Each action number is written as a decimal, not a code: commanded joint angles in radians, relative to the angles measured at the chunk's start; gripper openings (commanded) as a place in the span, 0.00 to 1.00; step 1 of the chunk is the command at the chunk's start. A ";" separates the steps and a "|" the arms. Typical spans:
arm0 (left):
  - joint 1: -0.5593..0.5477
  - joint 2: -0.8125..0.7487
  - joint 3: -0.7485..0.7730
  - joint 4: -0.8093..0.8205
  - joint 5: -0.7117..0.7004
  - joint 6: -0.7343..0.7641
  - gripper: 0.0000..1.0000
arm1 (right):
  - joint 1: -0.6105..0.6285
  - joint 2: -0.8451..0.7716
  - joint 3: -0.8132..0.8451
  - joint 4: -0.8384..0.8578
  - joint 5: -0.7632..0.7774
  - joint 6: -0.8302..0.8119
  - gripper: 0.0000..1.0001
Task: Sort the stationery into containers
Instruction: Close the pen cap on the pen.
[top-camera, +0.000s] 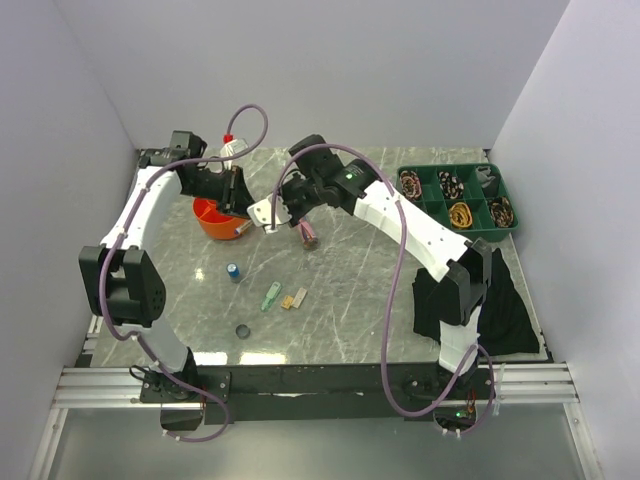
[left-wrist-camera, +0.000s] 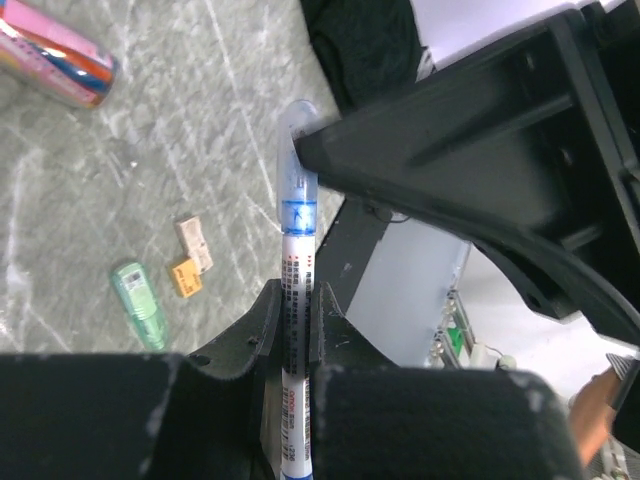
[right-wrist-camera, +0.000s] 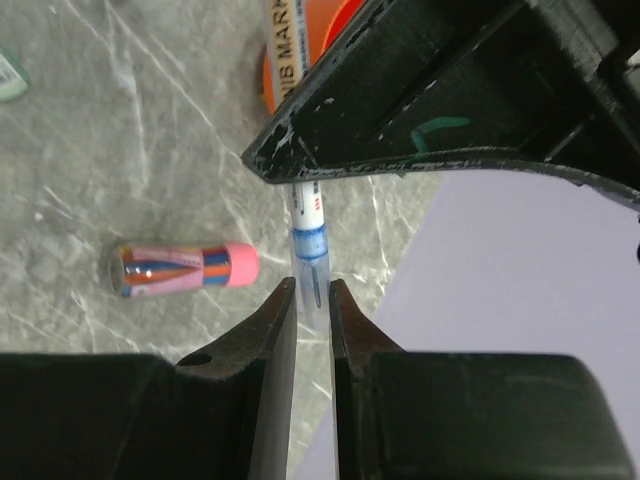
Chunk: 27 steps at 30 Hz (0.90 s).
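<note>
My left gripper (top-camera: 238, 192) (left-wrist-camera: 297, 300) is shut on a thin white pen (left-wrist-camera: 297, 250) and holds it above the table beside the orange pot (top-camera: 212, 216). My right gripper (top-camera: 272, 212) (right-wrist-camera: 312, 295) meets it from the right, and its jaws pinch the pen's clear cap (right-wrist-camera: 310, 270). The pen's body (right-wrist-camera: 306, 208) runs up under the left gripper. A pink tube (top-camera: 309, 236) (right-wrist-camera: 185, 270) (left-wrist-camera: 55, 60) lies on the table. Nearer the front lie a small blue cylinder (top-camera: 233, 271), a green clip (top-camera: 271, 296) (left-wrist-camera: 140, 305) and a yellow eraser (top-camera: 294, 299) (left-wrist-camera: 185, 277).
No marker stands in the orange pot (right-wrist-camera: 345, 18). A white thing with a red top sticks up behind the left gripper. A green tray (top-camera: 428, 193) of coiled bands sits far right. A black cloth (top-camera: 505, 305) lies by the right arm's base. A small dark disc (top-camera: 242, 330) lies near the front.
</note>
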 joint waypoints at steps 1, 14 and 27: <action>-0.070 0.061 0.065 0.205 -0.007 0.031 0.01 | 0.160 -0.079 -0.012 0.267 -0.527 0.080 0.00; -0.107 0.083 0.079 0.210 -0.011 0.029 0.01 | 0.188 -0.117 -0.076 0.405 -0.500 0.201 0.00; 0.016 -0.199 -0.198 0.582 0.038 -0.075 0.01 | -0.037 -0.396 -0.301 0.902 -0.004 1.261 0.72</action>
